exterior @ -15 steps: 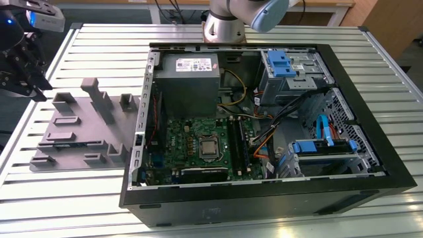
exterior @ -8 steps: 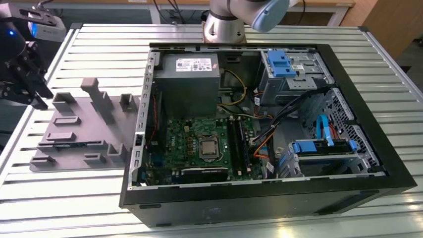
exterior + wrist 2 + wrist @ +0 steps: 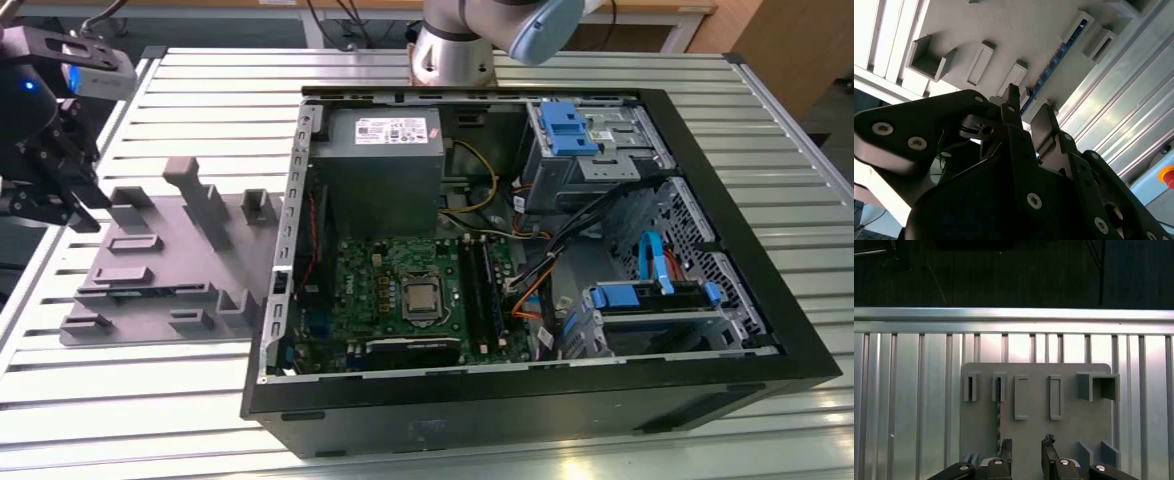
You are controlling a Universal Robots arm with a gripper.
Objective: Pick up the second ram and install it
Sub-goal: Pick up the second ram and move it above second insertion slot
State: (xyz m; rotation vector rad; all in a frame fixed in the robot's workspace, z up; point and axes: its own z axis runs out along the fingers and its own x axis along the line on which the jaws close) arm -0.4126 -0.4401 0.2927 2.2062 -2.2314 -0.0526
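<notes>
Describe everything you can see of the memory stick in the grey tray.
The memory stick is a long, thin, dark strip standing on edge in a narrow slot of the grey plastic tray. The tray lies on the slatted metal table beside the open computer case. In the second wrist view the stick's upper edge looks blue-green, with small parts along it. Nothing but the slot touches it. The open fingers hover above one end, clear of it and holding nothing.

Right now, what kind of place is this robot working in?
Probably a robot lab or workshop: a robot arm rises by a slatted metal table that holds an opened computer case and a grey holder tray.
</notes>
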